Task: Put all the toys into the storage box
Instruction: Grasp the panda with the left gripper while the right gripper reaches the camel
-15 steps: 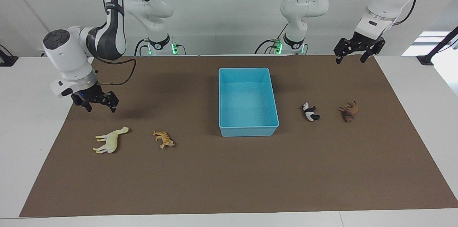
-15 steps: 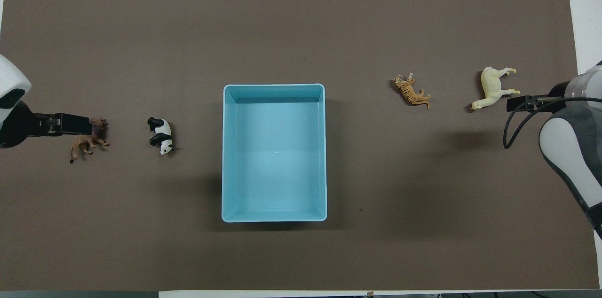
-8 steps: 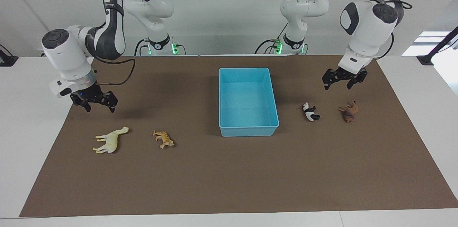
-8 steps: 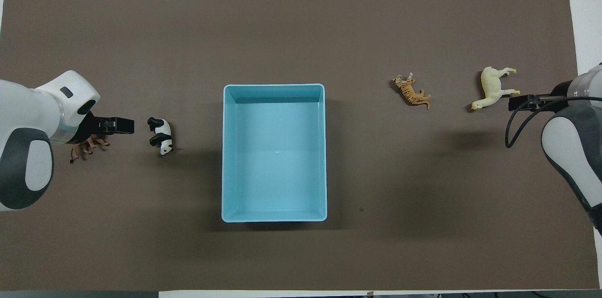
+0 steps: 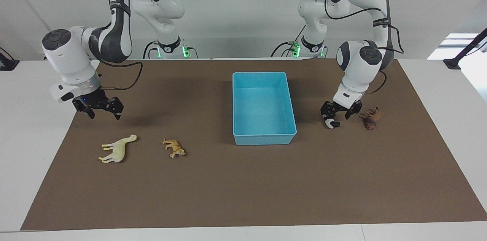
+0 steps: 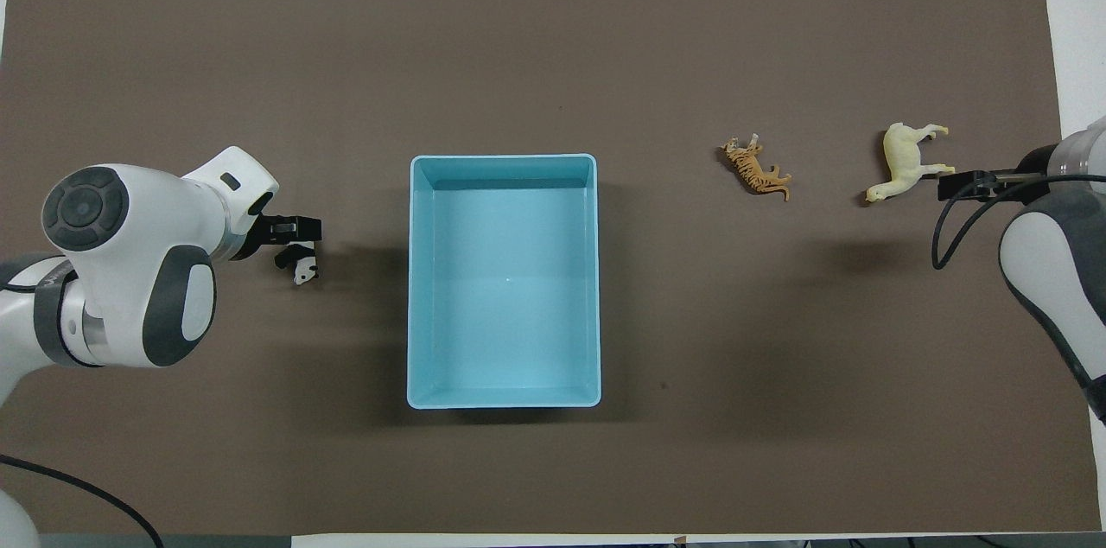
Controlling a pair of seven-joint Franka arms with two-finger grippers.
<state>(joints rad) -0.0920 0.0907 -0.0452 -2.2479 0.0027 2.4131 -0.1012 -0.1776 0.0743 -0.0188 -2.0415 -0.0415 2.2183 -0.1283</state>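
Left arm comes down at the right of the facing frame, elbow bent, wrist tilted steeply toward the table (image 5: 243, 195). Left claw (image 5: 336, 113) sits low over the panda (image 5: 330, 122), fingers spread apart on either side of it; contact cannot be told. In the overhead frame the left claw (image 6: 289, 232) covers most of the panda (image 6: 302, 270), only its head end showing at centre left.

Lion (image 5: 371, 118) lies on its side just beside the left claw, toward the left arm's end of the table; hidden under the arm in the overhead frame.

Right arm hangs at the left of the facing frame, forearm folded back, wrist pointing down. Right claw (image 5: 99, 108) hovers above the mat, fingers apart, holding nothing, apart from the toys.

Pale yellow long-necked figurine (image 5: 116, 149) (image 6: 907, 161) lies lower left in the facing frame, on its side. Tiger (image 5: 174, 148) (image 6: 756, 170) lies beside it, toward the storage box.

Storage box (image 5: 264, 140) (image 6: 417, 289) stands mid-table, centre frame, with no toy in it.
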